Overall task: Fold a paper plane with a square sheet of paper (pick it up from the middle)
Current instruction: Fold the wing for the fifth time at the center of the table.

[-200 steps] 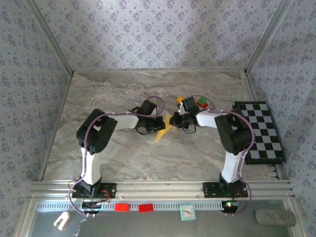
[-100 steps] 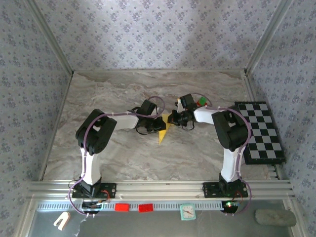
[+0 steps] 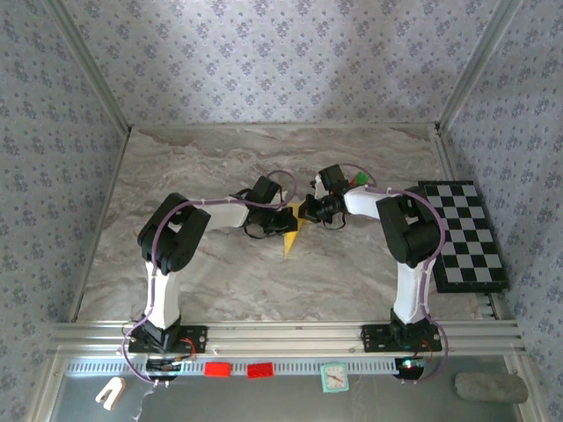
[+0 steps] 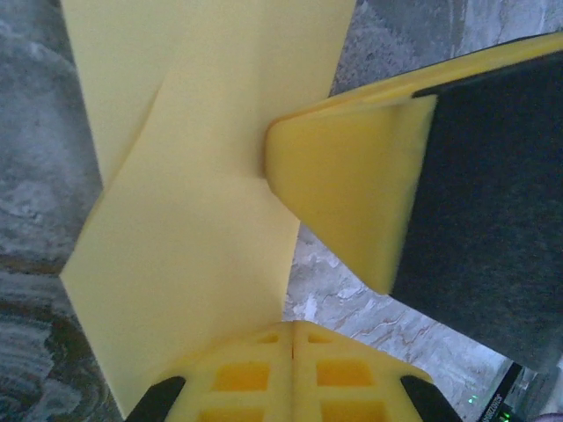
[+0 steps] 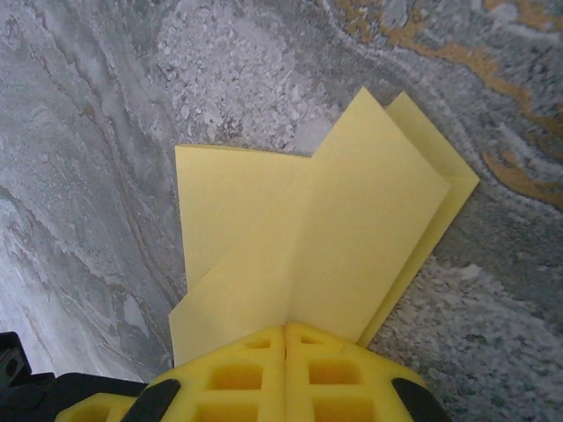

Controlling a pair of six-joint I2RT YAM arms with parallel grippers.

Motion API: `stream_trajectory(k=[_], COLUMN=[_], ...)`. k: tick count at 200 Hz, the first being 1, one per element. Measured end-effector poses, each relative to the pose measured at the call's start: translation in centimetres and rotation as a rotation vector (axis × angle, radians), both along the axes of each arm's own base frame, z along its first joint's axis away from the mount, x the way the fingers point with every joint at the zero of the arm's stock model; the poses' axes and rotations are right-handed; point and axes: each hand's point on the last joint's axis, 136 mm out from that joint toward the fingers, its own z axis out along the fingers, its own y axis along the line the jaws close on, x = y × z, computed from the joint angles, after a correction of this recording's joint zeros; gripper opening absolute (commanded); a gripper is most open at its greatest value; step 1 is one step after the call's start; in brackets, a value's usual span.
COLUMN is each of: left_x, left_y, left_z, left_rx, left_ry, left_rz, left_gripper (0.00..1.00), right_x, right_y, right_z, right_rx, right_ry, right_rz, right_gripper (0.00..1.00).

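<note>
**Ana:** Top external view, starting from the left: what was the left two-finger gripper [image 3: 281, 220] doing?

**Ben:** Its yellow jaws were pressed together with no gap, pinching one edge of the narrow, pointed dart of plain yellow paper, the paper plane [image 3: 291, 237]. The left wrist view showed the sheet running straight out from between them.

**Ana:** And where did the dart lie?

**Ben:** On the grey marbled tabletop [image 3: 211, 167], well to the left of the black-and-white checkered board [image 3: 464, 236]. Its tip pointed back toward the arm bases.

**Ana:** Then the right gripper [image 3: 310, 209]?

**Ben:** It sat between the dart and the board, jaws likewise closed flat, gripping the opposite edge. Overlapping folded layers fanned out ahead of it in its own wrist view.

**Ana:** Which step was that?

**Ben:** Late folding, I'd judge. The nose and body creases looked made, and both claws held the wide end from either side.

**Ana:** What did the next move call for?

**Ben:** Probably one claw anchoring while the other turned a flap over or pressed the crease. That needed gentle, matched motion, since thin paper pulled two ways could tear or slip.
</note>
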Motion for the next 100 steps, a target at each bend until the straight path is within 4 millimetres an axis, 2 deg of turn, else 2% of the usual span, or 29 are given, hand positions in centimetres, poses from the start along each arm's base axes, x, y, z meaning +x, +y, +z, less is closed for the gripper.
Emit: stream_trajectory(k=[30, 60, 100], left_x=[0.1, -0.2, -0.3], left_y=[-0.1, 0.0, 0.1], left_z=[0.2, -0.8, -1.0], left_rx=[-0.001, 0.033, 0.042], left_ry=[-0.009, -0.007, -0.019], left_rz=[-0.005, -0.012, -0.018], left_gripper=[0.03, 0.02, 0.00], right_x=[0.1, 0.2, 0.2], right_y=[0.1, 0.1, 0.0], right_z=[0.0, 0.0, -0.1], right_rx=[-0.002, -0.005, -0.012], right_ry=[0.005, 0.013, 0.026], right_rz=[0.000, -0.001, -0.004], right_gripper=[0.02, 0.01, 0.01])
